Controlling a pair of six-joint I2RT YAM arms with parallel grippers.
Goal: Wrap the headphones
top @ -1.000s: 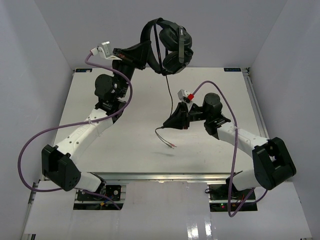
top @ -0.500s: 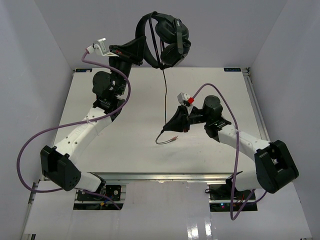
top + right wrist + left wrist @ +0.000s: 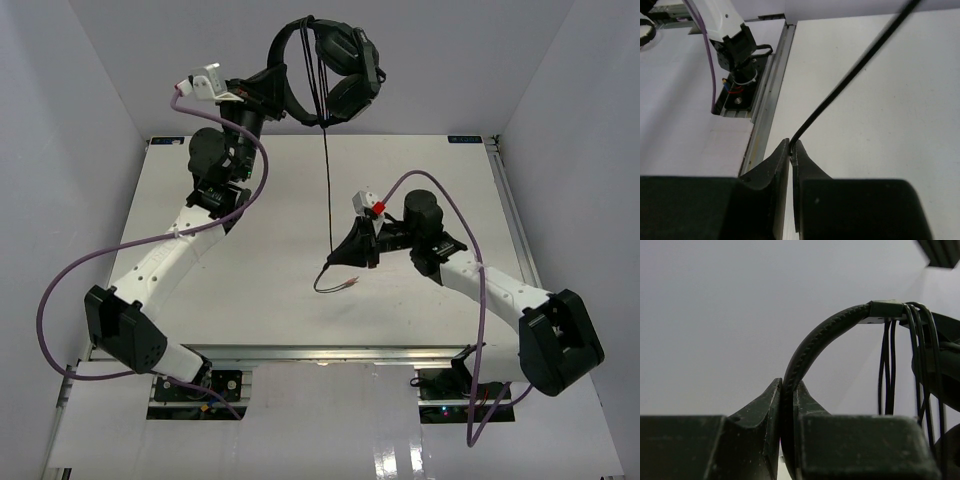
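Observation:
The black headphones (image 3: 340,70) hang high above the table's far edge, held by the headband (image 3: 815,337) in my shut left gripper (image 3: 285,95). Loops of thin black cable (image 3: 917,355) lie round the headband beside the earcups. From there the cable (image 3: 327,190) drops straight down to my right gripper (image 3: 335,257), which is shut on it (image 3: 840,90) near the table's middle. The cable's free end with its pink plug (image 3: 350,283) curls in the air just below that gripper. In the wrist views the left gripper (image 3: 788,387) pinches the headband and the right gripper (image 3: 790,145) pinches the cable.
White table (image 3: 250,290) with metal rails along its right edge (image 3: 505,200) and front. Purple robot cables (image 3: 250,195) loop off both arms. White walls enclose the left, right and back. The left arm's base (image 3: 737,55) shows beyond the rail in the right wrist view.
My left gripper raised the headphones and turned them, pulling the cable taut. My right gripper closed on the cable and shifted slightly; the loose end swung closer to it.

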